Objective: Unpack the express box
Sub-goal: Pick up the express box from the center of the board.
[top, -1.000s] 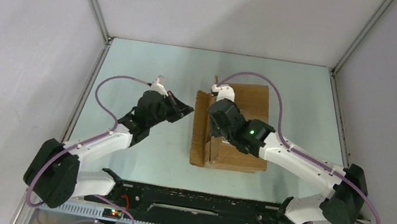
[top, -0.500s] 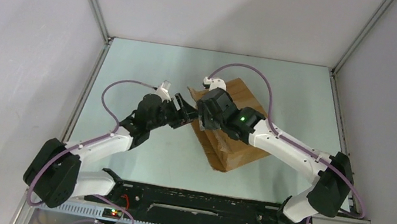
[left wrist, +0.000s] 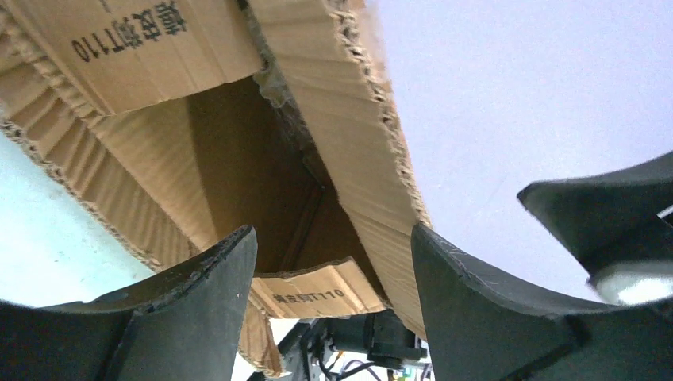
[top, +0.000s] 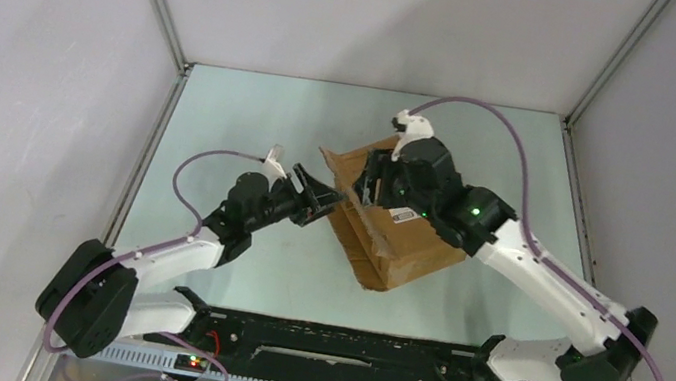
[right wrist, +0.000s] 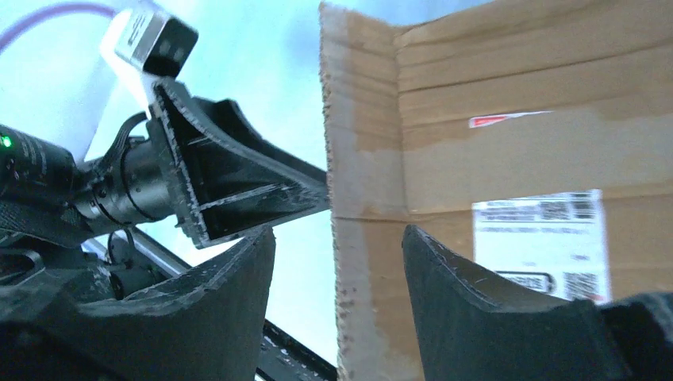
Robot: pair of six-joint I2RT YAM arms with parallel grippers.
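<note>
The express box (top: 406, 249) sits skewed on the pale green table (top: 254, 117), open end toward the left gripper (top: 323, 194), with the right gripper (top: 365, 186) over that same end. On the left gripper the fingers (left wrist: 198, 317) are spread apart and clamp nothing. The raw edge of a flap (left wrist: 373, 159) runs down into the gap, close to the right-hand finger, and the box mouth is straight ahead of the tips. The right gripper is also spread and not gripping. That flap edge stands upright between its fingers, and the white shipping label (right wrist: 548, 238) lies past the right-hand one. The box is oblong brown corrugated cardboard, matte, with ragged fluted edges, a paler tape-residue band outside and printed text on the inner flaps (left wrist: 135, 48). The inside is dark; I can't make out any contents. It's probably light, with stiff panels and flaps that hinge easily at the creases. It will likely slide on the smooth table if pushed from one side. It isn't fragile, but the edges can crush or tear. Best hold: pinch the flap across its thickness near the free edge while the other gripper braces a wall.
</note>
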